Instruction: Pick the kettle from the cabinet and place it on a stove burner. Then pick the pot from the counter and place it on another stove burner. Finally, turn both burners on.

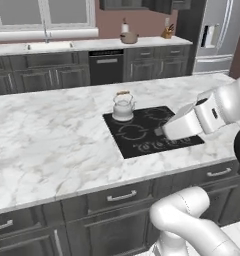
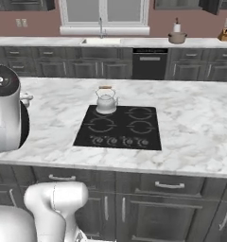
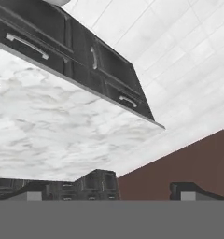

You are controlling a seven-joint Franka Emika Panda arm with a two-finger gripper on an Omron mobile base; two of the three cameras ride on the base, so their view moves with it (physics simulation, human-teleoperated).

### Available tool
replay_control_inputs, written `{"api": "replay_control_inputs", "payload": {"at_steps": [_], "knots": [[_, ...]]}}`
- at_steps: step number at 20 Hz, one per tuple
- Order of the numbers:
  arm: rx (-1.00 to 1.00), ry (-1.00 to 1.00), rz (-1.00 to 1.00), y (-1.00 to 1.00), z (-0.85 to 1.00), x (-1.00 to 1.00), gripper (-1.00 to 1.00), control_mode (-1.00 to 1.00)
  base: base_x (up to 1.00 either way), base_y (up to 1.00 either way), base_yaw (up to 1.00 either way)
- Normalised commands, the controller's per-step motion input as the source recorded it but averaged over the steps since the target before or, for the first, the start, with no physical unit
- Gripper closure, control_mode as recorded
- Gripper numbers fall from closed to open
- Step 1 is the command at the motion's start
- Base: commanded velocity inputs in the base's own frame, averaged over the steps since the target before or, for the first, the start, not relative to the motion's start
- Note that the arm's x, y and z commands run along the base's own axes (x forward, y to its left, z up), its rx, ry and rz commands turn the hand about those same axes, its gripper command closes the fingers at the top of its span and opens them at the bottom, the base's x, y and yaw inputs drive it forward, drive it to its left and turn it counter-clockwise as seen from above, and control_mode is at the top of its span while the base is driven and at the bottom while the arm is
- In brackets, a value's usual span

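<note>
With our jaws apart and empty, swinging toward the far pot (image 2: 177, 37) risks our arm clipping the kettle (image 1: 123, 106) off its stove burner (image 1: 123, 118).

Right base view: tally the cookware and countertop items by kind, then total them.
Kettle, on the cooktop's far left burner: 1
Pot, on the far counter: 1
Knife block: 1
White bottle-like item behind the pot: 1
Total: 4
</note>
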Motion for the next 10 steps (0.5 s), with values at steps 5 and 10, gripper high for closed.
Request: {"api": "replay_control_inputs", "payload": {"at_steps": [5, 10], "knots": [[0.0, 0.0, 0.0, 0.0, 0.0, 0.0, -1.0, 1.0, -0.31, 1.0, -0.17], [0.0, 0.0, 0.0, 0.0, 0.0, 0.0, -1.0, 1.0, -0.26, 1.0, -0.17]]}}
